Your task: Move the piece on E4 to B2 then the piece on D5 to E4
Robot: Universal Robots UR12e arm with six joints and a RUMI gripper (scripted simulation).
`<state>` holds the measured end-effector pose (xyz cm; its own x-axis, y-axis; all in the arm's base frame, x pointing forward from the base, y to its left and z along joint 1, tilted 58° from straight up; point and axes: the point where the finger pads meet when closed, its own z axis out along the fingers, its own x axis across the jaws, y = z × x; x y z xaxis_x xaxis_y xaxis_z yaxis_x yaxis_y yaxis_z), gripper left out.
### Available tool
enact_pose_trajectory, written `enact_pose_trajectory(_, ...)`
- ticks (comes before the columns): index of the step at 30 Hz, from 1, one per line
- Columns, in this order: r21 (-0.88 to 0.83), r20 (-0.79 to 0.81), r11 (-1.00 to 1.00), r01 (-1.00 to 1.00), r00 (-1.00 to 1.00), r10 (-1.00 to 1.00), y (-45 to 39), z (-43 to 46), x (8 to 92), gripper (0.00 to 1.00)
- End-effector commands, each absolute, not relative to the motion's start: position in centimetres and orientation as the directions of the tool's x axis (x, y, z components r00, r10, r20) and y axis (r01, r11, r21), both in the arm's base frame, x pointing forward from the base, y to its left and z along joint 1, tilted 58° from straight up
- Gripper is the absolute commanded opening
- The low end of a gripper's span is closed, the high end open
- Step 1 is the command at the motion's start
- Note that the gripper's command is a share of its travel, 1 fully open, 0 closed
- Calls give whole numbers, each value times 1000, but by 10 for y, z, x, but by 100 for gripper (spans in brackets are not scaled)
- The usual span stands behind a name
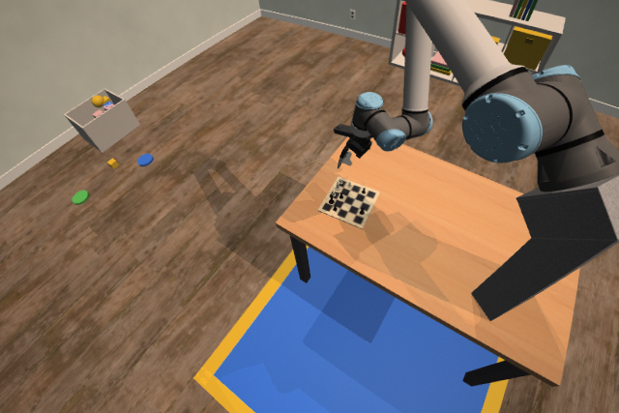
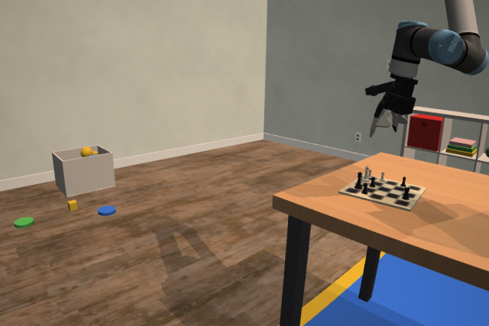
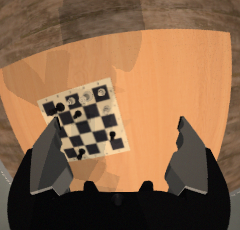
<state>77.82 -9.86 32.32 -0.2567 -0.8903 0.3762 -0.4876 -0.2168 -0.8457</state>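
The chessboard [image 1: 351,202] [image 2: 389,192] [image 3: 114,103] lies on the table with black and white pieces standing upright. A tall black piece [image 1: 331,199] [image 2: 358,181] [image 3: 60,106] stands near the left side. One black piece [image 1: 362,211] [image 2: 406,193] [image 3: 81,153] and another black piece [image 1: 363,191] [image 2: 403,181] [image 3: 112,135] stand nearer the arm's base. White pieces, one at the corner [image 3: 101,92], group at the far side. The edge letters are too small to read, so E4, D5 and B2 cannot be told. My gripper [image 1: 344,164] [image 2: 383,133] [image 3: 119,117] is open and empty, high above the board's far side; its left finger hides part of the board in the wrist view.
The wooden table [image 1: 450,189] [image 2: 315,200] [image 3: 155,90] extends beyond the board toward the arm's base. A grey bin [image 1: 107,129] [image 2: 85,174] stands far off on the floor, and a shelf [image 1: 547,20] [image 2: 450,112] stands by the wall.
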Motion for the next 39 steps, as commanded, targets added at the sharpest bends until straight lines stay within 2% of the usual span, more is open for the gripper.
enact_pose_trajectory(1,-791,416,-229,-567,-224,-882,-90,306,770,100)
enact_pose_trajectory(12,-721,465,-262,-641,-168,-869,-74,292,757,100)
enact_pose_trajectory(39,-707,474,-268,-655,-157,-866,-72,288,754,100)
